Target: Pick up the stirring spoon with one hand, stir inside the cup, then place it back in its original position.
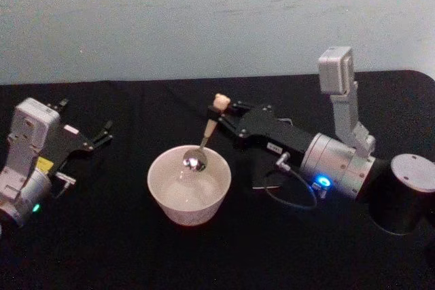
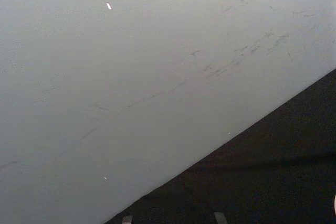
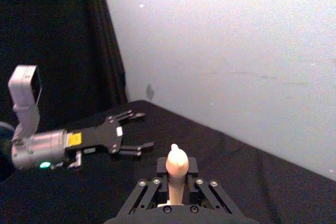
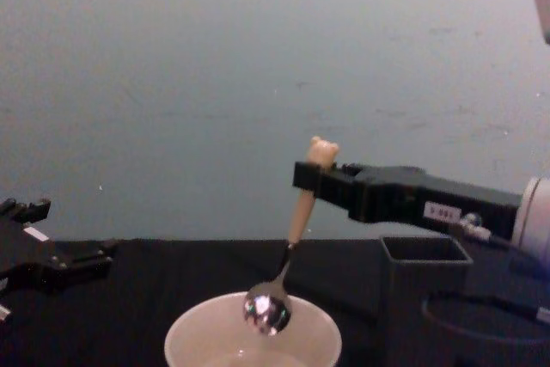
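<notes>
Right claw (image 1: 219,115) is clamped on the stirring spoon (image 1: 208,130), high on the pale wood handle just under the bear head. We'd keep that hold, since wood prob. gives more bite than the thin, slick metal stem. We judge it light & stiff, so a gentle squeeze should do. Long axis is near upright w/ a tilt: bear head up, bowl end down at about rim level in the cup (image 1: 187,212) mouth. Left claw (image 1: 103,134) sits spread open, idle, desk (image 1: 102,249) left side.
</notes>
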You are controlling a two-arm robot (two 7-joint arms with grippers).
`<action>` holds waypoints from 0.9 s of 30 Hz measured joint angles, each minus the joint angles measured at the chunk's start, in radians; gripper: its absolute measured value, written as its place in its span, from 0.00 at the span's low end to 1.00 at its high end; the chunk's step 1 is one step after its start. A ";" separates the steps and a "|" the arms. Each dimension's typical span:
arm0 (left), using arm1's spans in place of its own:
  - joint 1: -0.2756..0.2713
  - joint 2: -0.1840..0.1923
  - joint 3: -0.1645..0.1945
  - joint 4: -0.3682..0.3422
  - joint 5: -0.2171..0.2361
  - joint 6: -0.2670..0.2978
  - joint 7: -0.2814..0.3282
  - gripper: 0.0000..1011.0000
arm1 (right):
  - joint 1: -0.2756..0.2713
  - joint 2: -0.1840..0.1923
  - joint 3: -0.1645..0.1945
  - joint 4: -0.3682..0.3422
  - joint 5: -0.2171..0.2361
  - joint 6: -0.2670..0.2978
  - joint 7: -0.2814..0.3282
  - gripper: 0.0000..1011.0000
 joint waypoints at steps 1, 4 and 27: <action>0.000 0.000 0.000 0.000 0.000 0.000 0.000 0.99 | -0.001 0.000 0.008 -0.003 0.006 0.000 -0.007 0.20; 0.000 0.000 0.000 0.000 0.000 0.000 0.000 0.99 | -0.004 0.001 0.025 -0.009 0.020 0.001 -0.018 0.20; 0.000 0.000 0.000 0.000 0.000 0.000 0.000 0.99 | -0.053 0.061 0.138 -0.108 0.131 -0.023 -0.056 0.20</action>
